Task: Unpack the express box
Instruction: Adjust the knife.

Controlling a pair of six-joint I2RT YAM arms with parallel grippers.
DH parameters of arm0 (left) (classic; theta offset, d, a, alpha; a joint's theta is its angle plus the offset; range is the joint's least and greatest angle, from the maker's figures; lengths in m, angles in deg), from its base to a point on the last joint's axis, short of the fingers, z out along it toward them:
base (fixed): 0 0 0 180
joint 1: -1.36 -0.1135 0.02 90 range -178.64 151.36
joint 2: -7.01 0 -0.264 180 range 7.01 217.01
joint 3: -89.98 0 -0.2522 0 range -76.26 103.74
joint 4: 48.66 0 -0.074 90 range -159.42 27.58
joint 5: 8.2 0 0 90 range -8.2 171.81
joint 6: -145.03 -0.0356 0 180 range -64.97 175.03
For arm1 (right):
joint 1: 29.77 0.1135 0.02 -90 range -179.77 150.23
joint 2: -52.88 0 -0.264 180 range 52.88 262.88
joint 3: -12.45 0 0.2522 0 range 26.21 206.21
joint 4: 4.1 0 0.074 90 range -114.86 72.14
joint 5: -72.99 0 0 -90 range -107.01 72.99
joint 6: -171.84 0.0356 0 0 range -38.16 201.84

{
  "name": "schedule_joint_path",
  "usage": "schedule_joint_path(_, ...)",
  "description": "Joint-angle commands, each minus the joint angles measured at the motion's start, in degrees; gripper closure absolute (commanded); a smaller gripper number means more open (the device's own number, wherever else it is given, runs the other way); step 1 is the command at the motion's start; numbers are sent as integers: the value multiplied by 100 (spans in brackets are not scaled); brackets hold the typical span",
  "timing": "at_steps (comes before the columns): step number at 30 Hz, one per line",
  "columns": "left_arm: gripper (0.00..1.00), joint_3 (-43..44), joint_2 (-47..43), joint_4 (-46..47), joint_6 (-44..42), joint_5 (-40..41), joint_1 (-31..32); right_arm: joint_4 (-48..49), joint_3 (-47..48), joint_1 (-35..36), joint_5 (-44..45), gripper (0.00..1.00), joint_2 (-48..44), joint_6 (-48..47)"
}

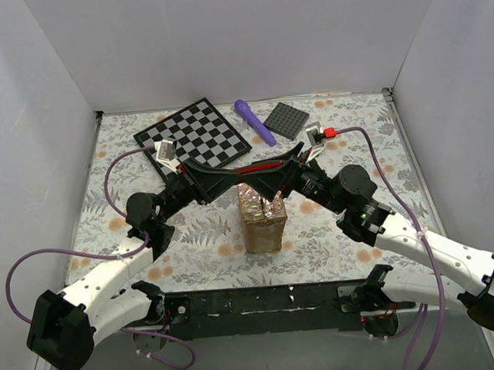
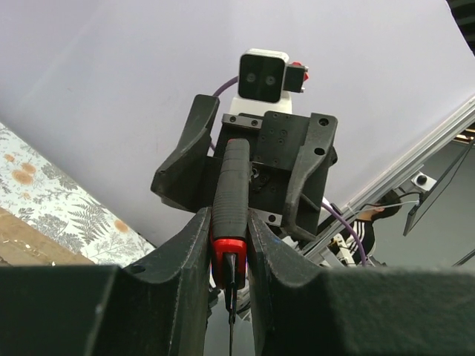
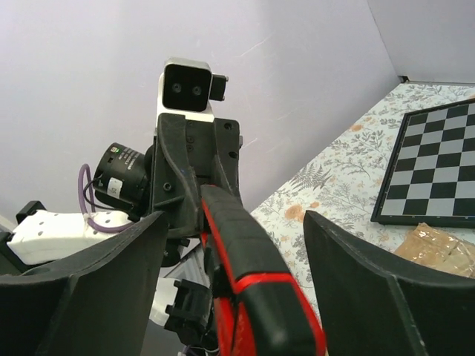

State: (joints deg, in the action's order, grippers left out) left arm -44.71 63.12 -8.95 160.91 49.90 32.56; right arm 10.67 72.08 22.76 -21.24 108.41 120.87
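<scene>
Pinches the red end of a red-and-black hand tool (image 2: 232,170) in the left gripper (image 2: 228,230), both fingers (image 2: 194,245) pressed against its sides. Shows a thin dark tip poking out of that red end toward the left wrist camera. Spreads the right gripper (image 3: 236,222) wide around the tool's other end, with a clear gap to either finger (image 3: 371,282) in the right wrist view. Faces the two grippers tip to tip, with the tool bridging them roughly level, above the bench (image 1: 343,246).

Finds the express box (image 1: 263,222) right beneath that meeting point, upright on the floral bench cover, near the middle and a little ahead of the arm bases. Shows shiny tan tape across the top of the box, partly hidden behind the grippers. Cannot tell how the flaps lie.

Farther back, lays a chessboard (image 1: 192,138) flat behind and to the left of the box. Sets a purple cylindrical object (image 1: 254,122) just right of the board, and a dark grey square plate (image 1: 289,119) just beside that, all near the far wall and well apart from the box.
</scene>
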Motion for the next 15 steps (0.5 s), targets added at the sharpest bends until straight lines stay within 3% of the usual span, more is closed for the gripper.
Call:
schedule_joint_path(1,100,79,-163,322,37,87,79,873,238,20,19,23,142,53)
schedule_joint_path(5,100,88,-128,330,29,70,158,1171,195,38,-17,34,248,105)
schedule_joint_path(8,100,88,-119,322,20,35,193,1312,151,38,-52,49,266,79)
schedule_joint_path(9,100,97,-110,287,2,17,193,1373,125,29,-43,64,248,70)
schedule_joint_path(11,100,88,-101,234,2,-62,193,1506,19,38,1,77,178,18)
schedule_joint_path(12,98,79,-118,164,11,-79,193,1541,-7,38,27,94,143,-35)
schedule_joint_path(13,89,53,-127,137,20,-132,193,1532,-25,38,62,99,47,-70)
schedule_joint_path(15,59,-8,-241,-2,55,-89,193,1471,-43,29,80,99,-68,-246)
